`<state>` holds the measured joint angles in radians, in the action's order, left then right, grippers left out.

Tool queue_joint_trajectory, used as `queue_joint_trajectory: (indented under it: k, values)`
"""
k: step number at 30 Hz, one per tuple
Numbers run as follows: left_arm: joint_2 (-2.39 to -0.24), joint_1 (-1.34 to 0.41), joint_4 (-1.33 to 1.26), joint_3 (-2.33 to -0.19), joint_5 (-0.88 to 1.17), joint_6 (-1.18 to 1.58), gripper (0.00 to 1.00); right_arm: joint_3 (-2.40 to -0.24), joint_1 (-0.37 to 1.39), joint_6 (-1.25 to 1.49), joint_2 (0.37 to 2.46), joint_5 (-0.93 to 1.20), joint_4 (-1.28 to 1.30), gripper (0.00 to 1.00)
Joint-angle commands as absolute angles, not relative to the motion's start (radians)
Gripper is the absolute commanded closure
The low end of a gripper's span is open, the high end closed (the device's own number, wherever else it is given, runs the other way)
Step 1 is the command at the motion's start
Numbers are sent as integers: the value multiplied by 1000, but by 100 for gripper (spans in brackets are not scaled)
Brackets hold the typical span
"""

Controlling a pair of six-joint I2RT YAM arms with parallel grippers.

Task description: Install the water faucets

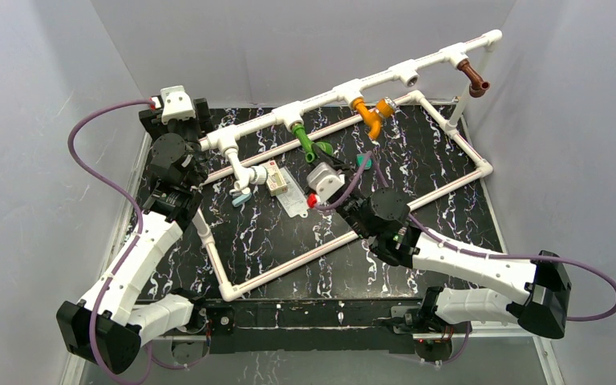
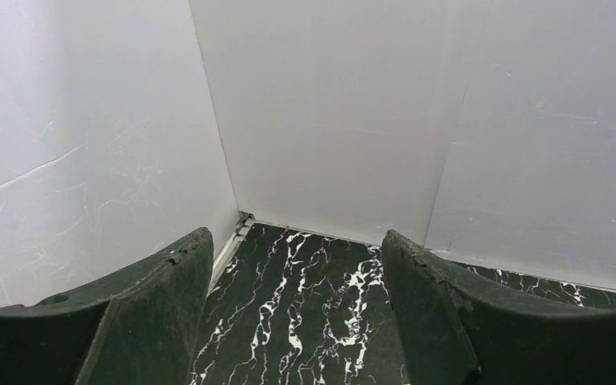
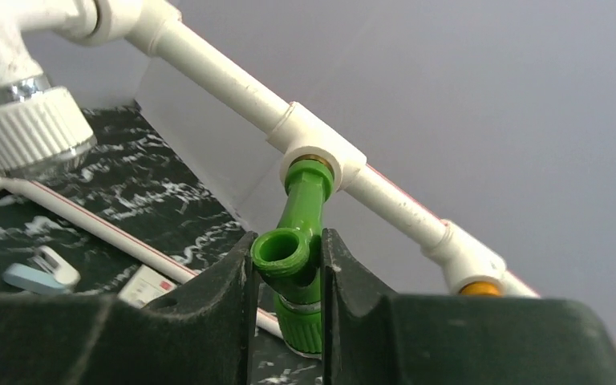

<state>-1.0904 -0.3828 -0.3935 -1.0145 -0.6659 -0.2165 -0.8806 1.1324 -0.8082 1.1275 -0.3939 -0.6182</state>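
The right claw [image 3: 287, 269] is shut tight on the green tap [image 3: 306, 200], with one finger on each side of it. The top of the green tap sits in a socket on the long white pipe [image 1: 385, 80]. The left claw [image 2: 295, 241] is wide open and holds nothing. It is over the bench [image 1: 465, 212], by the far left corner. The orange tap [image 1: 367, 116], the brown tap [image 1: 473, 78] and the white tap [image 1: 241, 172] hang from the same pipe.
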Motion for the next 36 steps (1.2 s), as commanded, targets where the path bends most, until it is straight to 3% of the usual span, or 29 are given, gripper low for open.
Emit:
queue_joint_trajectory:
  k: [1,17,36]
  values:
    - [-1184,-419,38,-859,-623,-202,26,-902,1127,-253,1127,-502,-827,99]
    - [-1192,-419,41,-861,-619,-201,26,-858,1127,571,1161,-708,-908,99]
    - [-1183,-419,38,-855,-616,-198,26,-868,1127,1558,1125,-784,-609,99]
